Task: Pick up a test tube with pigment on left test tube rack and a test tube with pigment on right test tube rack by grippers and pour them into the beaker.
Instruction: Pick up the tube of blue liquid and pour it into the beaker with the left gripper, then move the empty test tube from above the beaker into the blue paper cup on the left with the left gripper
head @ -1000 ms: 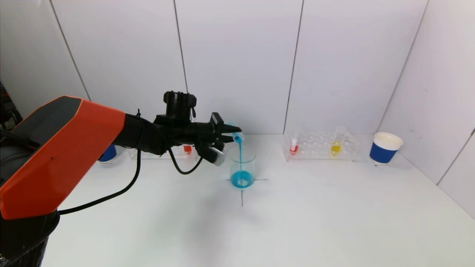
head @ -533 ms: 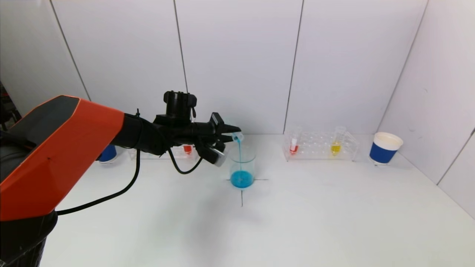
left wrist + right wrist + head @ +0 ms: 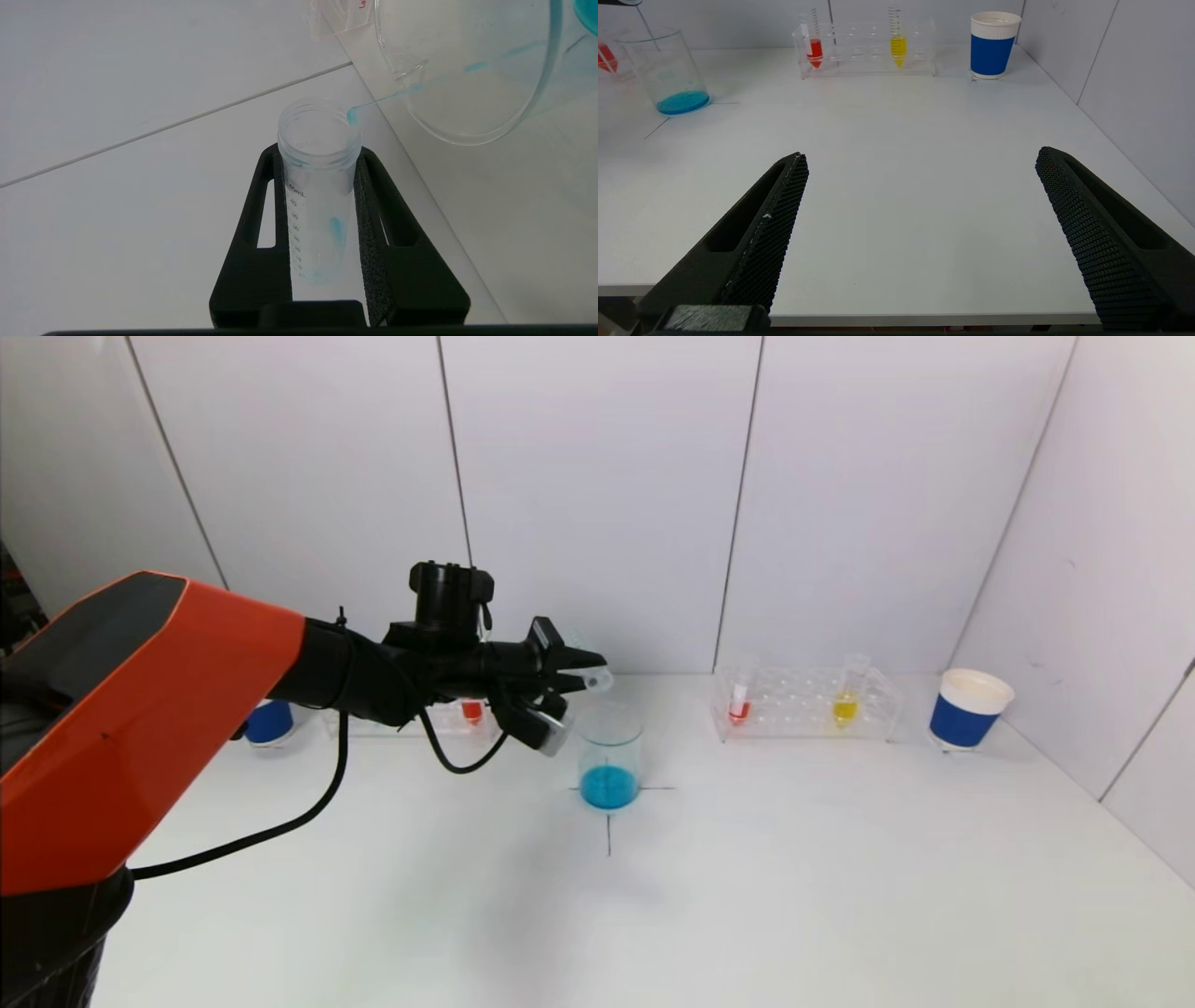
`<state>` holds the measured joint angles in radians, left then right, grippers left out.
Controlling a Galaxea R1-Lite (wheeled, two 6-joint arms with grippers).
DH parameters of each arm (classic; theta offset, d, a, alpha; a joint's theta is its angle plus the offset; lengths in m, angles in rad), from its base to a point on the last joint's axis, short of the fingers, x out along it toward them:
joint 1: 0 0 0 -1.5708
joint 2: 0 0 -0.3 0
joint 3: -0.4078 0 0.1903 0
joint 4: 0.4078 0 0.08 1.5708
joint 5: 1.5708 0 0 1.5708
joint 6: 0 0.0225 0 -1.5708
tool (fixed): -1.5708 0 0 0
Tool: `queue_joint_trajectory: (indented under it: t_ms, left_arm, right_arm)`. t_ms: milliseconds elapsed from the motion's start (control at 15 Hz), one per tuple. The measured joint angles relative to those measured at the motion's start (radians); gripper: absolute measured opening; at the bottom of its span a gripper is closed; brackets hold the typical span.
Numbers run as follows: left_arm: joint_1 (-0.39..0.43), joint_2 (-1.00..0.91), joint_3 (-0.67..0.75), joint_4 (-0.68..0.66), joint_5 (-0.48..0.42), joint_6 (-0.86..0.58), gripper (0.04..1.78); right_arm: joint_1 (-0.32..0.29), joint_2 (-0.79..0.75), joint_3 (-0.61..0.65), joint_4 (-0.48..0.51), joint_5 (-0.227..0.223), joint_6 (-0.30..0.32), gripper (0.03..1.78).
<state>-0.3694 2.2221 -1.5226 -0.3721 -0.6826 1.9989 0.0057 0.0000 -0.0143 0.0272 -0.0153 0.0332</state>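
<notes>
Stream gone — test tube (image 3: 319, 186) drained.

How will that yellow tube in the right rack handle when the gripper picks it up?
The yellow tube looks like thin clear plastic, so probably light and a bit slippery. Its pointed tip suggests it cannot stand alone outside the right rack. It is open-topped, so tilting would likely spill.

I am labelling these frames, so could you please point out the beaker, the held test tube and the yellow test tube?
beaker (image 3: 610, 747): head view, on its glass wall.
held test tube (image 3: 319, 186): left wrist view, on its clear body.
yellow test tube (image 3: 898, 49): right wrist view, on its yellow liquid.
</notes>
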Motion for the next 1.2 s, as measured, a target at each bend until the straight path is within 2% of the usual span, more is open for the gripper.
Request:
queue_joint_trajectory:
  t_ms: [800,933,1200]
  left_arm:
    - [0.002,-0.039,0.036,0.002,0.01,-0.029,0.43]
    - [0.003,-0.054,0.036,-0.004,0.009,-0.105,0.43]
    - [0.008,-0.112,0.026,-0.009,0.027,-0.36,0.43]
  right_arm:
    - [0.0,0.0,-0.001,0.0,0.0,0.0,1.77]
    - [0.0,0.0,-0.001,0.0,0.0,0.0,1.77]
    - [0.0,0.0,-0.001,0.0,0.0,0.0,1.77]
